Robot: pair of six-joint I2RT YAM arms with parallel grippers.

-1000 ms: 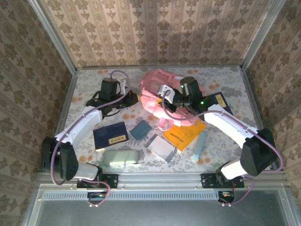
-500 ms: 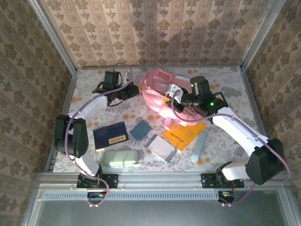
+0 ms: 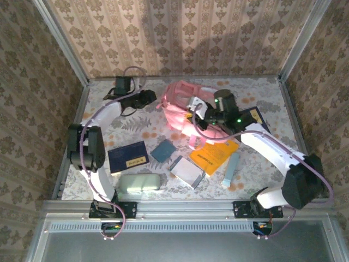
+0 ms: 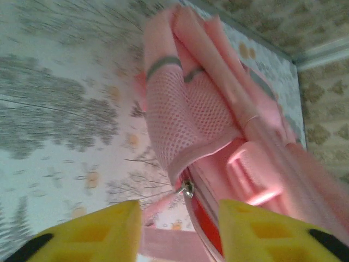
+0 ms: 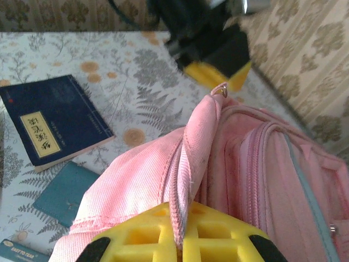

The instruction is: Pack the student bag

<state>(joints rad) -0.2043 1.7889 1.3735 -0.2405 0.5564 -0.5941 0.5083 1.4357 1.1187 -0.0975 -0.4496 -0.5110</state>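
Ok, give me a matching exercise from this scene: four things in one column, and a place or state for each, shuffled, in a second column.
Column one
1. left gripper
2. right gripper
3. student bag
4. pale case

Column two
A. lying toward the far side of the table
B. closed on a fold of pink fabric
C. lying near the front edge, left of centre
D. fingers standing apart

Pairs: 1-D, 2-B, 3-A, 4-C

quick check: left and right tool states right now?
Left tool: open, holding nothing.
Right tool: closed, pinching the student bag fabric.
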